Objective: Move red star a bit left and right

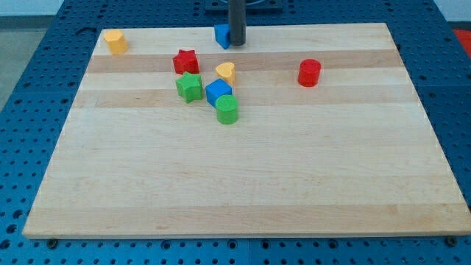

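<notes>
The red star [185, 61] lies on the wooden board [243, 184] near the view's top, left of centre. My tip [237, 43] stands at the board's top edge, up and to the right of the star, clearly apart from it. A blue block [221, 34] sits right against the rod's left side. Just below and right of the star lie a green star [189, 87], a yellow heart [226, 72], a blue cube [218, 92] and a green cylinder [227, 109], clustered close together.
A yellow block [115, 41] sits at the board's top left corner. A red cylinder [310, 72] stands alone to the right. A blue perforated table [29, 110] surrounds the board.
</notes>
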Tool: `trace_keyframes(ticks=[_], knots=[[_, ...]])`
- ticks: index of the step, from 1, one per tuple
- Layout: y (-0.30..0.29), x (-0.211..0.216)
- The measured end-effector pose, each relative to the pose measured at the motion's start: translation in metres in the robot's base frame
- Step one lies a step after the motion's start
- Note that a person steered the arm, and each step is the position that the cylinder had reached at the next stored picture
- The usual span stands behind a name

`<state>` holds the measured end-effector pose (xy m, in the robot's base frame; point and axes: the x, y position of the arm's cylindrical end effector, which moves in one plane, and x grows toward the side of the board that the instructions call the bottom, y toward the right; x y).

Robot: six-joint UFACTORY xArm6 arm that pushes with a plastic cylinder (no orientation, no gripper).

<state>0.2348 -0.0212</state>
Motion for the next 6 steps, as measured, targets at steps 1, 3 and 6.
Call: trace_keyframes(ticks=[1, 3, 6], knots=[[0.000, 0.000], [0.018, 0.041], [-0.043, 0.047]])
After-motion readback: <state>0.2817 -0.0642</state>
